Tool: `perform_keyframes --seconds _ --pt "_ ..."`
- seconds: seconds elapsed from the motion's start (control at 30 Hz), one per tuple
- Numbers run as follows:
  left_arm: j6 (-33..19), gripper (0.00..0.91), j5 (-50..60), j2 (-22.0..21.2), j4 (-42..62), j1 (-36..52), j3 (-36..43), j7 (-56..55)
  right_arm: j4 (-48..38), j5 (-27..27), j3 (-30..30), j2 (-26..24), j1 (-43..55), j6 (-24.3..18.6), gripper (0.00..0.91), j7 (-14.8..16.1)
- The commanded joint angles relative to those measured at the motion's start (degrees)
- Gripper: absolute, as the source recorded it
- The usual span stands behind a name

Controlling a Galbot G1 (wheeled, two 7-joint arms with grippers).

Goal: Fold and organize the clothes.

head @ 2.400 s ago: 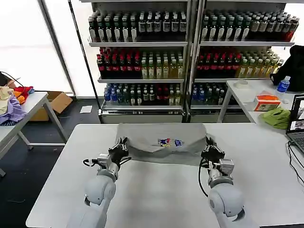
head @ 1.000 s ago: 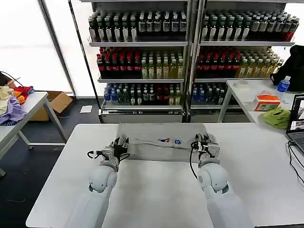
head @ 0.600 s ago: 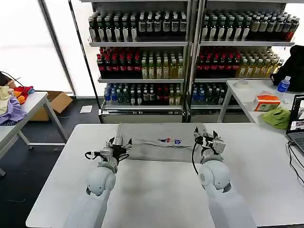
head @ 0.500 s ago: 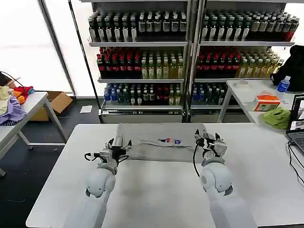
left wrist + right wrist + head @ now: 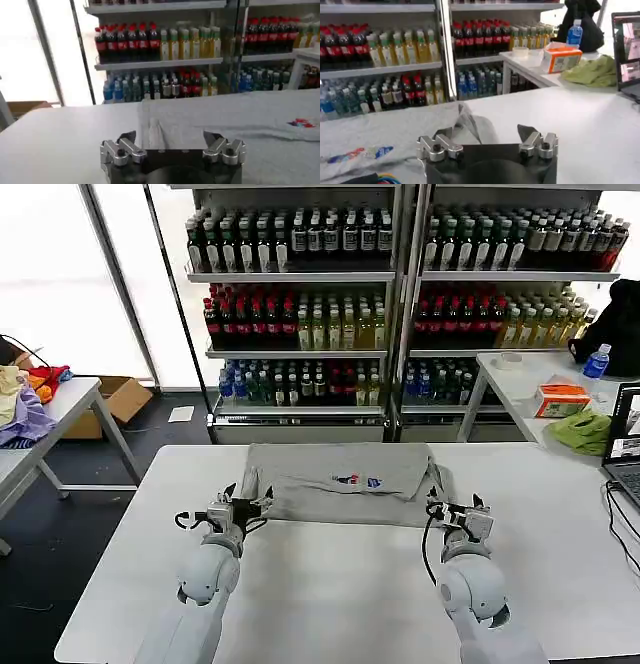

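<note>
Grey shirt [image 5: 338, 481] lies flat across the far half of the white table [image 5: 330, 594], print [image 5: 357, 481] facing up, already folded into a broad band. Nearest the robot, the left gripper [image 5: 240, 506] sits at the shirt's near left corner, jaws wide and empty. The right gripper [image 5: 455, 517] sits just off the near right corner, jaws likewise wide, holding nothing; a loose sleeve flap [image 5: 470, 122] rises beside it. Judgement: a fresh grasp is due. Both grippers should take matching corners, level with each other, pinching all layers, then carry together so the fold lands square. Beyond stand drink shelves [image 5: 400, 294].
</note>
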State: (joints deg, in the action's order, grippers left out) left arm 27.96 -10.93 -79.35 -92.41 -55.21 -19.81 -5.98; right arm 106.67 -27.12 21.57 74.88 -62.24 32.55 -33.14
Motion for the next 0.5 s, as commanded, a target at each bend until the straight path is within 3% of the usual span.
perform_keyframes --seconds 0.03,0.27,0.4,0.5 --pt "0.16 0.907 0.24 0.42 1.18 -0.16 -0.05 -0.11 -1.46 -0.03 0.26 -0.37 -1.54 0.43 0.907 -0.30" --pt "1.16 0.907 0.29 0.76 2.03 -0.23 -0.45 -0.45 -4.32 0.61 -0.15 0.47 -0.79 0.19 0.907 0.53" --pt "1.80 0.705 0.35 0.94 1.51 -1.06 -0.28 -0.47 -5.16 0.45 -0.12 0.44 -0.84 0.32 0.907 0.63" --pt "1.91 0.403 0.52 0.95 1.59 -1.36 -0.23 -0.47 -5.67 0.20 -0.20 0.58 -1.21 0.32 0.806 0.73"
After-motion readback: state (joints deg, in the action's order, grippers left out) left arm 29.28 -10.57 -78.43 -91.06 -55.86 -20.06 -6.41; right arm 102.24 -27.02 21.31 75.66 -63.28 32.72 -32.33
